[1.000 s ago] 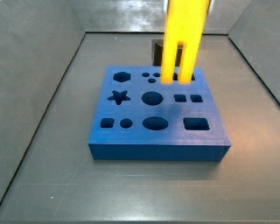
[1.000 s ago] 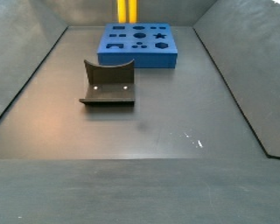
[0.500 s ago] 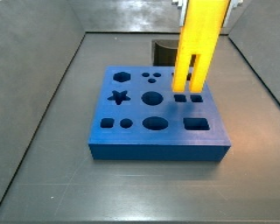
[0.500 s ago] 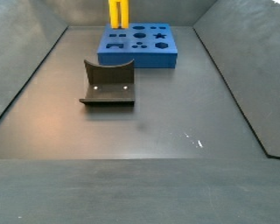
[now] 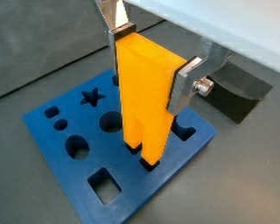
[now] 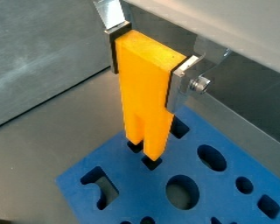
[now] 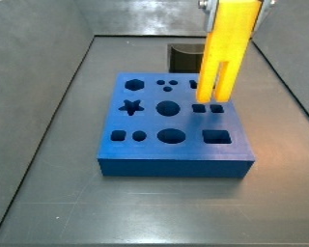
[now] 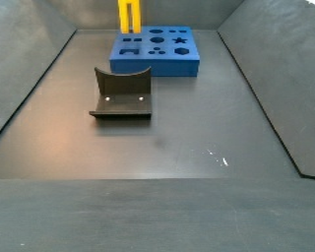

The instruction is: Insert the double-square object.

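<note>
The double-square object (image 7: 226, 53), clamped upright in the gripper (image 5: 150, 54), has been shifted sideways and now hangs over the blue block (image 7: 170, 130), prongs seemingly above the paired square holes (image 7: 208, 109).

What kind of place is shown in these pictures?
Probably a robot test bench: a grey walled tray holds a blue block with shaped holes, and the gripper above it holds the double-square object.

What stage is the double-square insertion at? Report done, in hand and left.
Done: the pincer is shut on the double-square object and holds it upright over the blue block. In hand: in both wrist views its prong tips sit right at the pair of small square holes; how deep they sit cannot be told. Left: push it down and release.
</note>
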